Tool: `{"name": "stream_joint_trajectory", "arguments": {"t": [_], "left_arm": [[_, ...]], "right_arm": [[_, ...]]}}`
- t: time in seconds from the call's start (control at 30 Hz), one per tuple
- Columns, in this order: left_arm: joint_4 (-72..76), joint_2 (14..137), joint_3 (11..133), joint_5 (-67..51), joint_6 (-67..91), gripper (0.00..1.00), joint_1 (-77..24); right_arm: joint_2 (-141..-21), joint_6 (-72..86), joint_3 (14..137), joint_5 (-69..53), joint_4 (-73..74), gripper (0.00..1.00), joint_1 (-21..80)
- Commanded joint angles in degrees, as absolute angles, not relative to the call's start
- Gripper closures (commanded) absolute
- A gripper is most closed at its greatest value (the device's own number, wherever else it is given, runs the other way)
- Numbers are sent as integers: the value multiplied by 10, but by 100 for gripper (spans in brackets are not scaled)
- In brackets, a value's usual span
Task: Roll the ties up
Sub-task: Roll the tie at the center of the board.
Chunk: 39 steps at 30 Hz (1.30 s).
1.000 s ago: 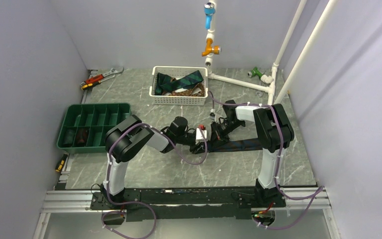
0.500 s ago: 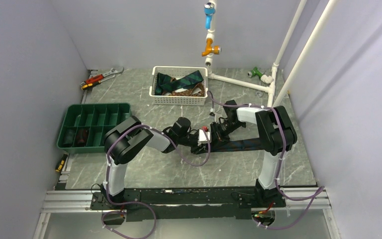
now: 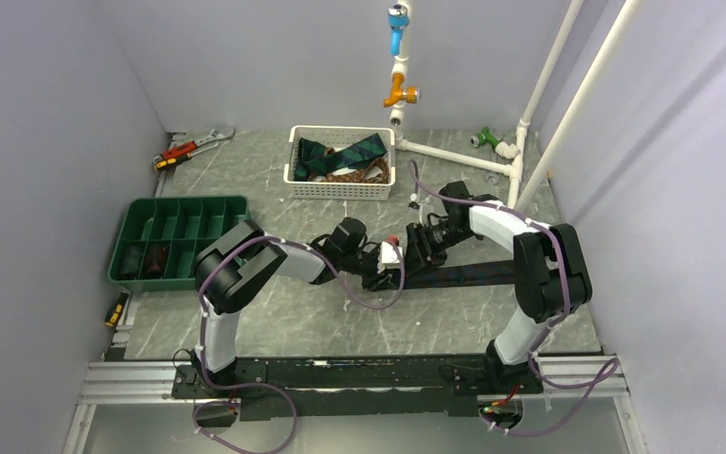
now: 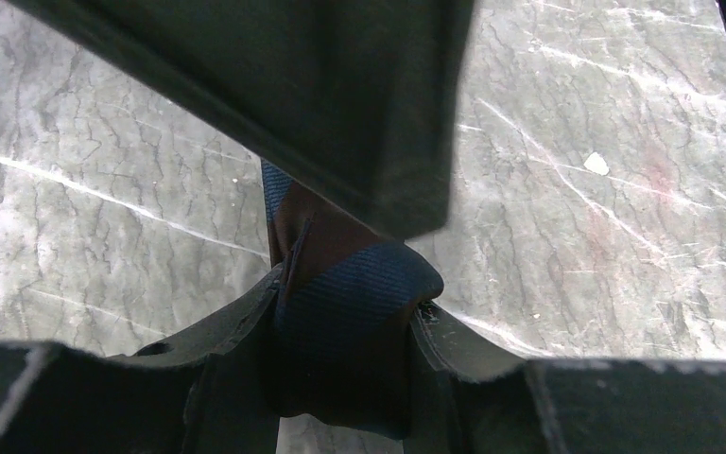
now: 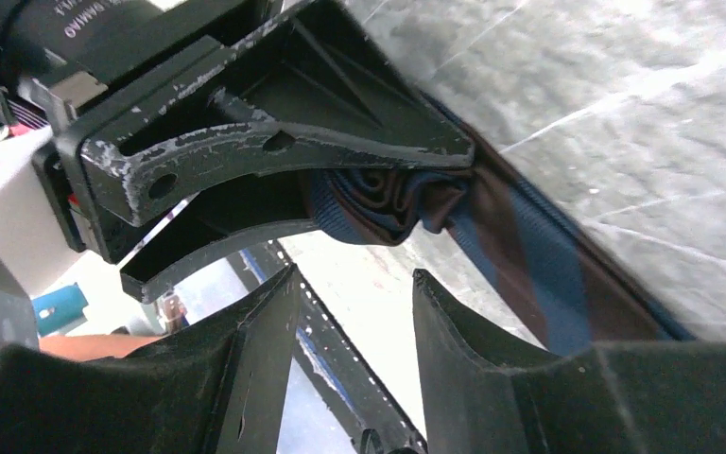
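A navy and brown striped tie lies flat on the table's middle, running right. Its left end is wound into a small roll. My left gripper is shut on that roll, one finger on each side. In the right wrist view the roll sits in the left gripper's black jaws and the flat tie trails off to the lower right. My right gripper is open and holds nothing, just short of the roll. From above, the left gripper and the right gripper stand close together.
A white basket at the back holds several more ties. A green compartment tray on the left has two dark rolls in it. White pipes stand back right; a wrench lies back left.
My right gripper has opened, let go of the roll and drawn back a little, its arm swinging right. The left gripper has kept its hold on the roll and closed slightly.
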<state>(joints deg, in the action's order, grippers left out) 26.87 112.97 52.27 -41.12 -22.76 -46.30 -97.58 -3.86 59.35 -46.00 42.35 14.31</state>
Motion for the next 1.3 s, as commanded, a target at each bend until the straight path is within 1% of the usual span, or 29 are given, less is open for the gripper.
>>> {"name": "stream_joint_trajectory", "arguments": {"t": [0.0,0.17,0.27,0.37,0.4,0.43,0.47,0.5,0.57,0.6,0.67,0.8,0.9,0.93,0.97,1.0,1.07,1.1,1.2,1.27], "left_arm": [[97,1172,497,-366,-196,78,-452],[100,1170,497,-373,-183,77,-452],[102,1166,495,-374,-186,76,-452],[99,1166,495,-371,-194,75,-452],[98,1165,495,-370,-197,75,-452],[98,1166,495,-371,-201,75,-451],[98,1166,494,-371,-203,75,-452],[100,1166,493,-370,-205,75,-452],[96,1168,496,-370,-207,74,-452],[96,1167,497,-370,-208,74,-452],[99,1168,496,-371,-208,74,-451],[98,1168,499,-371,-207,73,-452],[99,1167,497,-372,-207,73,-452],[101,1168,496,-372,-207,73,-452],[102,1167,494,-372,-207,73,-452],[102,1168,495,-372,-206,73,-452],[102,1168,494,-371,-206,71,-451],[104,1167,495,-372,-206,68,-451],[113,1164,494,-375,-207,51,-451],[118,1162,497,-370,-214,45,-451]], "right_arm": [[-974,-3,572,-505,394,50,154],[-1019,-1,581,-479,382,51,158],[-1038,19,596,-470,367,52,158],[-1044,25,606,-477,358,57,156],[-1047,25,608,-479,358,61,156],[-1050,25,612,-482,360,69,155],[-1051,23,614,-487,362,71,154],[-1052,22,617,-493,362,70,150],[-1049,21,619,-506,362,64,143],[-1048,19,620,-509,363,62,143],[-1048,15,621,-518,366,60,142],[-1052,22,618,-533,355,54,142],[-1052,26,612,-533,342,54,143],[-1053,25,610,-536,339,55,142],[-1056,25,608,-538,337,59,141],[-1058,23,607,-536,335,65,142],[-1066,20,607,-518,337,83,142],[-1074,15,609,-501,343,99,142],[-1101,-13,621,-451,368,100,142],[-1112,-26,626,-421,378,100,142]]}}
